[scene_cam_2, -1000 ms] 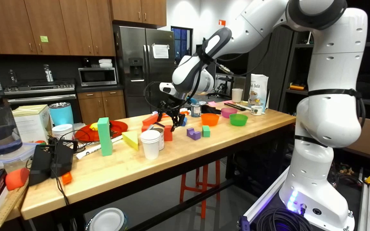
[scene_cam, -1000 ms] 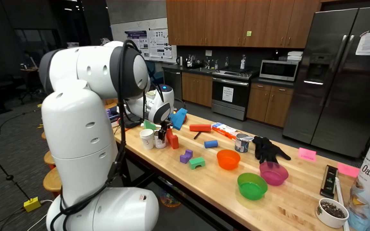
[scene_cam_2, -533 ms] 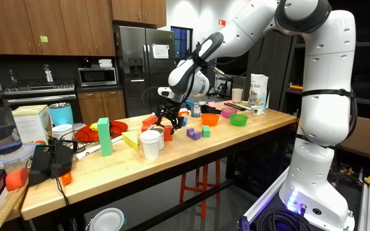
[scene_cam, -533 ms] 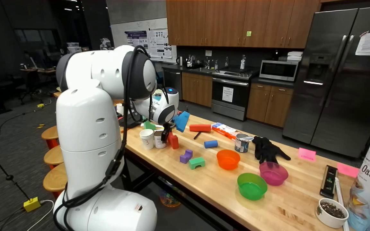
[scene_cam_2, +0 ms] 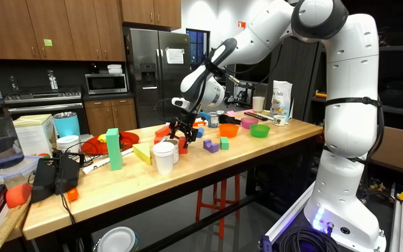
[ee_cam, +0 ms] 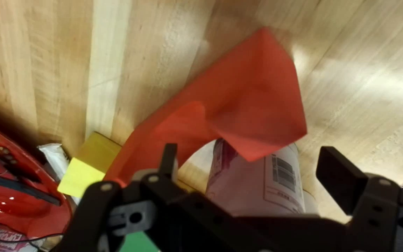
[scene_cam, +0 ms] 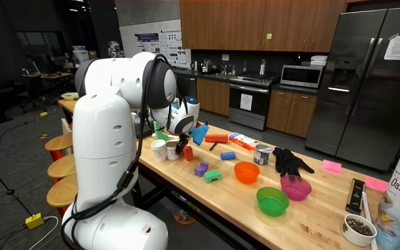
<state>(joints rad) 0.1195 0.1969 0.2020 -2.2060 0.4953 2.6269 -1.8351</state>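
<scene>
Fingers [ee_cam: 339, 178]: spread wide, nothing gripped, hanging down right near a red arched block [ee_cam: 243, 105] and a labelled can [ee_cam: 247, 185]; honestly can't tell if they touch either
Red arched block: sitting on the tabletop [scene_cam: 227, 196] just beside the labelled can
Labelled can: upright, tucked next to a stack of white cups [scene_cam: 158, 151] with a red 3 on it
Purple block [scene_cam: 200, 169]: just beside a green arch [scene_cam: 213, 175]
Orange bowl [scene_cam: 247, 173]: near the green arch
Green bowl [scene_cam: 272, 203]: pretty much right beside a pink bowl [scene_cam: 296, 190]
Black glove [scene_cam: 288, 161]: flopped out by the pink bowl
Yellow wedge [scene_cam_2: 142, 151]: near the white cups and a tall green block [scene_cam_2: 114, 149]
</scene>
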